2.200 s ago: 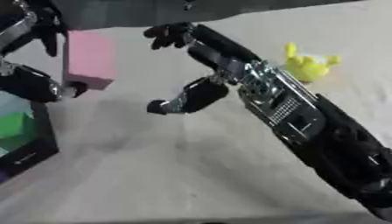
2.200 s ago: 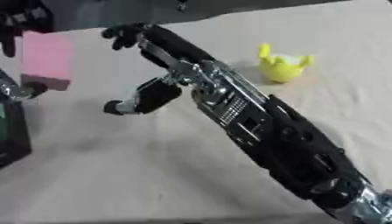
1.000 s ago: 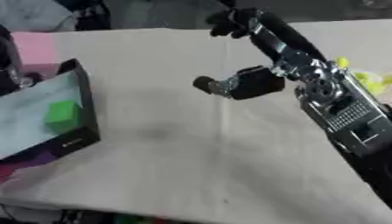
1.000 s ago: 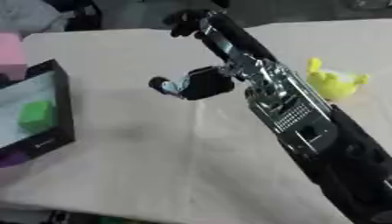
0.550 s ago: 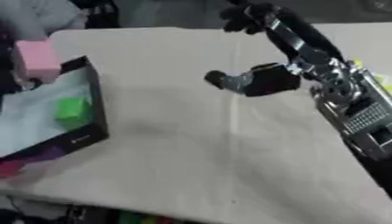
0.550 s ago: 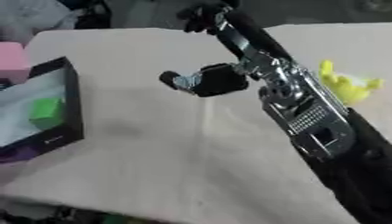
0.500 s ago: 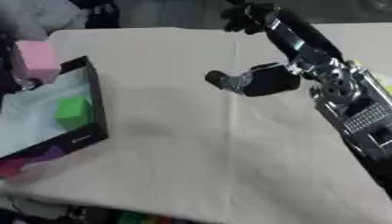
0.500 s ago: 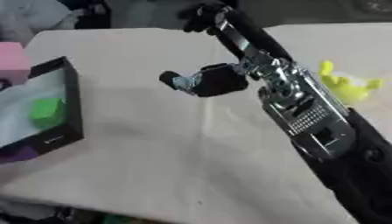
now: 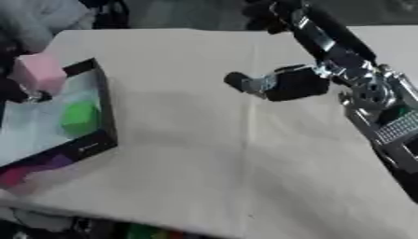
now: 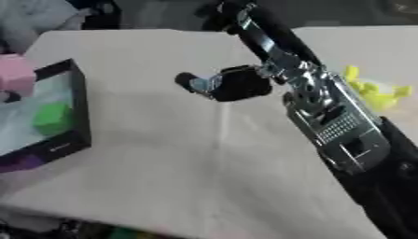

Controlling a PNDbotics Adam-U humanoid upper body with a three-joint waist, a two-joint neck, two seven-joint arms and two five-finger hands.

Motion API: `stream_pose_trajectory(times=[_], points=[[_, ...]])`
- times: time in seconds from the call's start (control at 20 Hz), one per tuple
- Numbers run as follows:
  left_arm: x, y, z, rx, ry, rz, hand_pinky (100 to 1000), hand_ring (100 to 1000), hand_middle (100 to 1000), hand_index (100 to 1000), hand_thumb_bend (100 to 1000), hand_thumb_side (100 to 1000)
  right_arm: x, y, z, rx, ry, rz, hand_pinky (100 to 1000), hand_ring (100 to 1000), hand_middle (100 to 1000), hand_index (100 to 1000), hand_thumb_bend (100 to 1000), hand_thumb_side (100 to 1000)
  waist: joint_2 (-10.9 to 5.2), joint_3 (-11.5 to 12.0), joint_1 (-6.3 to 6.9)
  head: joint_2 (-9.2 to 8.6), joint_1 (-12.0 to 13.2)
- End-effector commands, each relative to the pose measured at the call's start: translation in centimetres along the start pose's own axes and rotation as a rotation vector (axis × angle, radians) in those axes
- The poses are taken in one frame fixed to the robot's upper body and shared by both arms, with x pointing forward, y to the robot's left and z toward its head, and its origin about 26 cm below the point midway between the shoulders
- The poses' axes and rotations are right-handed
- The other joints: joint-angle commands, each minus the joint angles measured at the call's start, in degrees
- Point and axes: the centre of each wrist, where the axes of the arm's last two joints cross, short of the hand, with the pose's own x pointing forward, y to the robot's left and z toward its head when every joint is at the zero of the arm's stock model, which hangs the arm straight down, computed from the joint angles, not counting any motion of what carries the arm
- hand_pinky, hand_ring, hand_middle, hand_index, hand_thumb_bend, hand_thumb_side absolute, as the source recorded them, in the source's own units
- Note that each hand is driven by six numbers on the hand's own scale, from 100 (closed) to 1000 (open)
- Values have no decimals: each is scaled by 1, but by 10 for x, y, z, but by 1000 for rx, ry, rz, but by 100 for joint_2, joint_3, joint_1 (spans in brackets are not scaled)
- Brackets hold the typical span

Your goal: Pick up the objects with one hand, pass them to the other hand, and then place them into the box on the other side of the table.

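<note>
One pale pink block (image 9: 39,73), squarish, above black box (image 9: 101,106)

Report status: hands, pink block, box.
Left hand holds pink foam block over black box. Right hand empty, fingers open. Green cube inside.

No readable text anywhere. Small pale mark on front wall of box (image 9: 86,147), too blurred to read. Perforated silver plate on right arm (image 10: 339,123), no legible lettering or numbers.
</note>
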Motion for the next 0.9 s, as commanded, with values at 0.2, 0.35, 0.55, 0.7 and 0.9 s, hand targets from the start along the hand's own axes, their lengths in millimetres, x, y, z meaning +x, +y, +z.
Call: stream_pose_trajectory(times=[0.2, 0.35, 0.55, 0.7, 0.9], points=[[-12, 11, -4, -44, 30, -68, 850, 828, 770, 834, 904, 544, 8, -13, 1, -35, -30, 14, 834, 802, 692, 845, 538, 288, -5, -12, -68, 2, -107], [-15, 12, -5, -65, 43, -84, 854, 834, 778, 847, 950, 565, 8, -13, 2, -37, -28, 13, 834, 802, 692, 844, 539, 287, -9, -14, -64, 8, -155], [-15, 16, -4, -54, 47, -85, 852, 829, 772, 840, 933, 550, 7, -15, 3, -46, -23, 14, 834, 802, 692, 844, 536, 287, -17, -10, -56, 11, -193], [-11, 21, -3, -20, 30, -58, 853, 809, 754, 810, 784, 555, 7, -18, 4, -59, -21, 15, 835, 802, 693, 845, 528, 288, -32, -4, -50, 7, -243], [7, 36, 4, 71, -91, 11, 822, 756, 741, 846, 715, 535, 4, -26, 6, -97, -8, 32, 838, 807, 719, 851, 520, 291, -61, -4, -44, 11, -439]])
